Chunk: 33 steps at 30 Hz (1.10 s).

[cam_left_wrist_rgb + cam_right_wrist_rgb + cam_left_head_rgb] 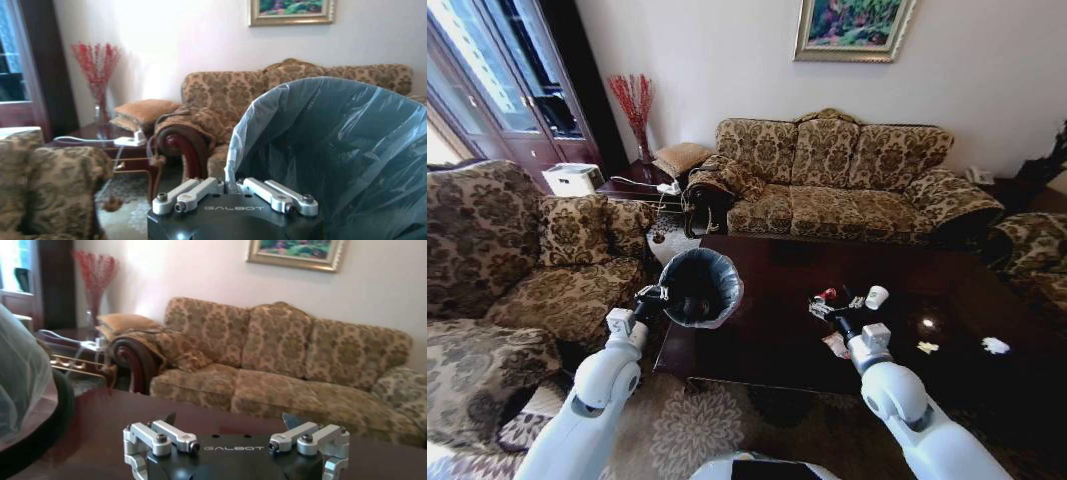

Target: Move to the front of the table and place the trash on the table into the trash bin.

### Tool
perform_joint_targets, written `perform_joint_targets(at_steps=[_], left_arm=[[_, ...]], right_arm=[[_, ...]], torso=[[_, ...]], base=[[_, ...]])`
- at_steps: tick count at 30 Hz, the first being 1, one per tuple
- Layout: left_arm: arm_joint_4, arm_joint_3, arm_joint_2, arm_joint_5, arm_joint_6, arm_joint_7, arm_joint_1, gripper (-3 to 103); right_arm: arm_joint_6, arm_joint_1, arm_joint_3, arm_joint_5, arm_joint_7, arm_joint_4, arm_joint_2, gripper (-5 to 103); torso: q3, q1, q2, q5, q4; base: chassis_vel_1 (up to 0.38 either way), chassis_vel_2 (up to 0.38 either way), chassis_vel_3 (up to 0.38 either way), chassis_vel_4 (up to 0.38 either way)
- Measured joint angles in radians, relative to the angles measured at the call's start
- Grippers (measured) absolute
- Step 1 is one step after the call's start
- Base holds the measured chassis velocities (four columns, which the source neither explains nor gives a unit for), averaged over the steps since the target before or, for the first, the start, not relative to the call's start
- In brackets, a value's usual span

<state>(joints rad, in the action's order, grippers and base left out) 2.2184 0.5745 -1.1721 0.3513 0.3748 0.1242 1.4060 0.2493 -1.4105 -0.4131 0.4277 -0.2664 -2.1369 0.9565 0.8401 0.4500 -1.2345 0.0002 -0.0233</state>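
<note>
The dark glossy table (767, 330) stands in front of me. On it lie a small red item (828, 295), a white paper cup (876, 297), a red-white wrapper (835, 345) and white paper scraps (995, 345). My left gripper (653, 297) is shut on the rim of the trash bin (699, 288), which it holds tilted at the table's left corner. The bin's grey bag (333, 150) rises just beyond that gripper (233, 186). My right gripper (821, 308) hovers low over the table next to the red item, open (230, 421), nothing between its fingers.
A patterned sofa (847, 180) stands behind the table and an armchair (517, 260) to its left. A small side table (642, 185) with a vase of red twigs sits in the back corner. A patterned rug (697, 430) lies under the table's near edge.
</note>
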Motion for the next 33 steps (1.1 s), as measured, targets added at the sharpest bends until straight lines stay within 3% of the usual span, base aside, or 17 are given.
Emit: perform_joint_targets(at_steps=[6,13,18,33], left_arm=[[0.008,0.0,-0.015,-0.01,-0.006,0.0,0.021,3],[0.009,0.006,-0.017,-0.01,-0.016,0.003,0.031,3],[0.005,0.011,-0.007,-0.008,-0.016,0.006,0.032,3],[-0.039,-0.012,0.013,-0.002,-0.018,0.0,0.005,3]], right_arm=[[-0.035,-0.055,-0.051,-0.002,0.056,0.04,0.026,100],[-0.124,-0.064,-0.002,-0.026,0.135,0.183,0.092,100],[-0.182,-0.002,0.066,0.018,0.203,0.365,0.144,100],[-0.262,0.184,0.138,0.036,0.34,0.699,0.211,100]], torso=[[0.0,0.0,0.0,-0.0001,0.0],[0.0,0.0,0.0,-0.0002,0.0005],[0.0,0.0,0.0,0.0,-0.001],[0.0,0.0,0.0,-0.0004,-0.0001]], base=[[-0.154,-0.156,-0.001,-0.017],[-0.119,-0.127,-0.057,-0.038],[0.0,0.0,0.0,0.0],[0.0,0.0,0.0,0.0]])
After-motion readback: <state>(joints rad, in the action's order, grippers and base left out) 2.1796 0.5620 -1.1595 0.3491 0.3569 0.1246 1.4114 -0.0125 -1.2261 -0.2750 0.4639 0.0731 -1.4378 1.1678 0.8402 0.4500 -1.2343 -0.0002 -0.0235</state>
